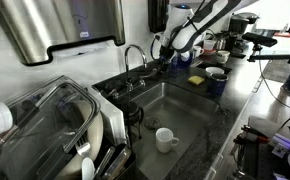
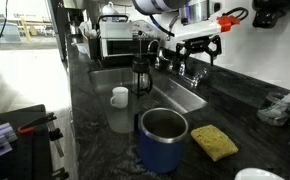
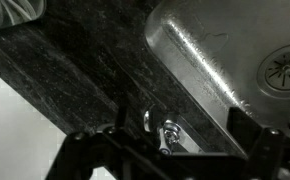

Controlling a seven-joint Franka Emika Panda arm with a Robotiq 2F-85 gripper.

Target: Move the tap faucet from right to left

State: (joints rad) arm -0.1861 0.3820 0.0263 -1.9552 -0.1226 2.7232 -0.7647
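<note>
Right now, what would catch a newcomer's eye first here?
The robot's hand hanging over the back edge of the steel sink, near the chrome tap faucet. Then the white cup standing in that sink, and the blue tumbler beside a yellow sponge on the dark counter.

Chrome tap faucet, dark speckled counter, white mug, yellow sponge, blue cup
</note>
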